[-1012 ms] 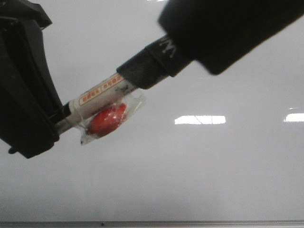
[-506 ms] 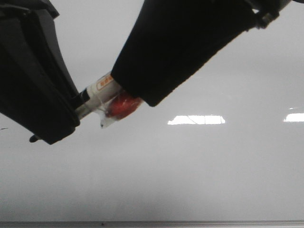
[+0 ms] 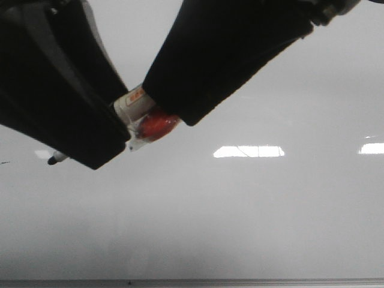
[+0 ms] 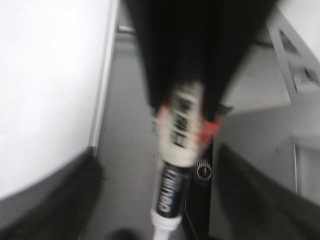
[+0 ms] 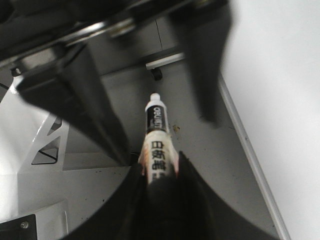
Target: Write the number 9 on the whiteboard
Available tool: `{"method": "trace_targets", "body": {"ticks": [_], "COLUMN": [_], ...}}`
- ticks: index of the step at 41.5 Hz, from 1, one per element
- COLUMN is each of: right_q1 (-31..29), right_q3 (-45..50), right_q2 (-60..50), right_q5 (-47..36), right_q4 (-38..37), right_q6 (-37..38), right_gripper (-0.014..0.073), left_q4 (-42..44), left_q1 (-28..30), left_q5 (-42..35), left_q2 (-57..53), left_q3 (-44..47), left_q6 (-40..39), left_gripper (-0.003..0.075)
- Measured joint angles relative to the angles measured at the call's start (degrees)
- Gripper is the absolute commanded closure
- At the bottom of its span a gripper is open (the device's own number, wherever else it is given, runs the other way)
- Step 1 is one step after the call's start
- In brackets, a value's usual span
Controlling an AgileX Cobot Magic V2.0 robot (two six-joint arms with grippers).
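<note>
While angled down-left, right tool [image 3: 157, 114] grips marker [image 3: 135, 103].

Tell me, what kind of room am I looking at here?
Probably a robotics lab or test room, not a classroom. A large glossy pale whiteboard fills the front view, a white marker pen with black lettering passes between two black robot grippers, and the wrist views show a bare grey floor with white metal framing.

The whiteboard [image 3: 252, 216] is big, shiny and pale grey. It has a thin metal rim [image 3: 240, 282] along the bottom. Bright patches of light [image 3: 249, 151] shine on it. No writing shows on it.
</note>
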Motion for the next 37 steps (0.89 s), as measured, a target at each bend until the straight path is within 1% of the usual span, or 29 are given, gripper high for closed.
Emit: {"method": "trace_targets", "body": {"ticks": [4,7,10,12,13,14,16,17,23,26,32,37], "right_q1": [-2.0,-5.0,-8.6,-10.9,-12.7,-13.5,-14.4,-14.5,-14.5,-14.5,-14.5,-14.5], "right_q3": [0.0,0.2,1.3,2.2,2.6,2.7,3.0,3.0,3.0,3.0,3.0,1.6], "right_q2": [0.0,0.0,-0.2,-0.5,-0.5,-0.5,-0.5,-0.5,0.0,1.4,4.2,7.0], "right_q5": [0.6,0.5,-0.9,-2.7,-4.1,-5.4,-8.9,-10.3,-18.5,-21.6,-26.2,-28.6], "right_q4": [-0.6,-0.8,-0.9,-0.9,-0.4,0.1,1.9,2.6,6.0,6.3,6.7,6.7], "right_q6": [0.0,0.0,0.0,0.1,0.2,0.2,0.3,0.3,0.3,0.3,0.3,0.3], "right_gripper": [0.066,0.066,0.066,0.066,0.0661,0.0661,0.0661,0.0661,0.0661,0.0661,0.0661,0.0661], "left_q4": [0.0,-0.1,-0.1,-0.1,-0.2,-0.4,-0.7,-1.1,-3.2,-4.1,-4.6,-4.8], "left_q1": [0.7,2.3,4.5,5.9,7.4,8.4,10.8,11.7,15.9,16.6,16.9,16.9], "left_q5": [-1.7,-2.2,-3.6,-4.9,-6.0,-7.2,-9.1,-9.7,-13.2,-15.1,-17.8,-18.7], "left_q2": [-0.1,-1.2,-4.0,-7.0,-9.5,-12.2,-17.5,-19.8,-34.6,-39.8,-44.9,-45.7], "left_q3": [-1.1,-1.4,-0.9,0.1,1.6,2.8,6.7,8.4,18.8,21.7,24.7,24.9], "left_q6": [-4.1,-6.3,-8.0,-8.9,-9.4,-9.6,-10.0,-10.0,-10.2,-10.2,-10.3,-10.3], "left_gripper": [0.0081,0.0155,0.0265,0.0372,0.0462,0.0524,0.0675,0.0731,0.0739,0.0739,0.0739,0.0739]}}
